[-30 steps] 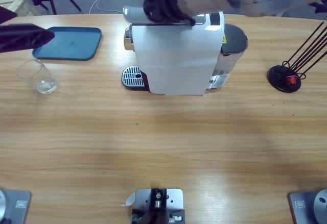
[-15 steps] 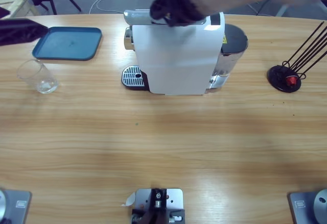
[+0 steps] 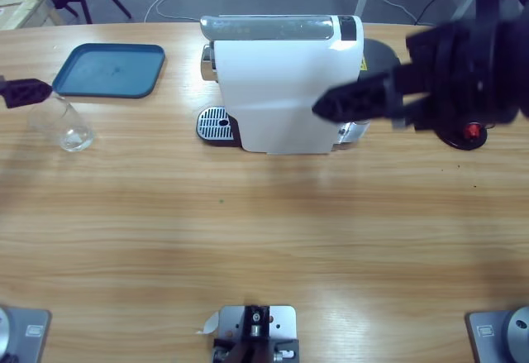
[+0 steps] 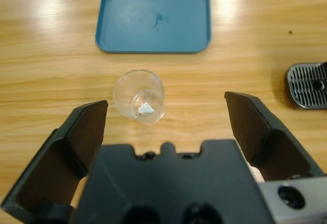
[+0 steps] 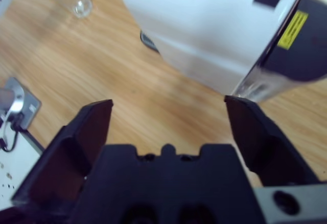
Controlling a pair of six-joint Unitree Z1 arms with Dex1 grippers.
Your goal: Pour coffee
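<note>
Left gripper (image 4: 164, 113) hovered spread wide over clear tumbler (image 4: 139, 102), coffee not discernible in it, near blue tray (image 4: 153, 19). Right gripper (image 5: 168, 113) spread wide, empty, beside white coffee machine (image 3: 285, 90).

The table (image 3: 264, 239) was a long wooden one with a light grain, straight along its far edge. On it sat a blue tray (image 3: 109, 70) toward the far left, lying flat, and just in front of that a small clear glass (image 3: 62, 123) stood upright on the bare wood, apart from the tray. Around the middle there was a white coffee machine (image 3: 281, 90) with its round black drip grate (image 3: 215, 123) sticking out on the left side, resting on the tabletop. Over on the right was a black round-based rack (image 3: 459, 127) with thin rods, a small red capsule (image 3: 472, 131) on its base.
</note>
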